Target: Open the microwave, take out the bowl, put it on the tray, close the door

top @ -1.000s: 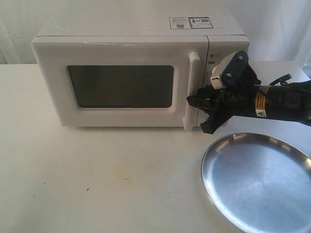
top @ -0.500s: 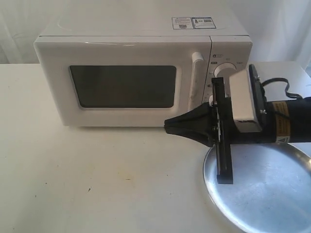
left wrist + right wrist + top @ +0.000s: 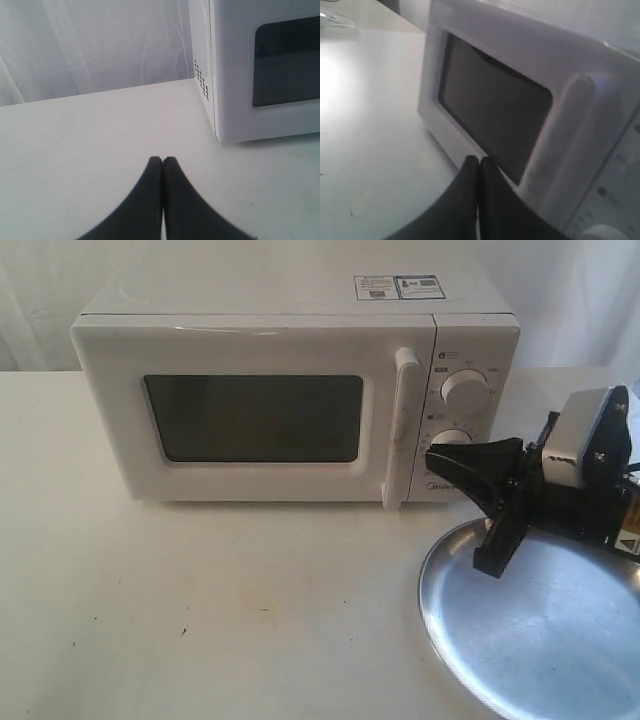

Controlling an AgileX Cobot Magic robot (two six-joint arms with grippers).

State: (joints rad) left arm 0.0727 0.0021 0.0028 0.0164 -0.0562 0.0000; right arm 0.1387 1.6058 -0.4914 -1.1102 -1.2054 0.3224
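The microwave (image 3: pixel 270 330) sits in the same spot on the counter (image 3: pixel 200 600) as it did a second ago, and its door (image 3: pixel 250 355) is as flush with the front as it was then. We take this to mean the latch has not given. The tray (image 3: pixel 520 650) has not moved and is bare. The clearest change is the right end effector (image 3: pixel 432 453). A second ago it was spread at the handle (image 3: pixel 404 430); now it has drawn back to the right, clenched on nothing, and hangs in front of the control panel, above the far rim of the tray and well clear of the handle. So the opening step looks undone, and we judge that the handle must be approached afresh before anything else can follow. The left end effector (image 3: pixel 163 161) is also pressed shut and empty. It hovers over bare counter off the microwave's vented side and does not appear in the exterior view at all. The bowl is nowhere to be seen: we suppose it is inside, but the dark window (image 3: pixel 255 418) gives nothing away. The tray is cut off by the right and bottom edges of the exterior view, and the lower dial is partly masked by the right arm's fingers — only the upper dial (image 3: pixel 466 390) shows whole. The right wrist view is blurred, so whether the door is fully latched is hard to make out there.
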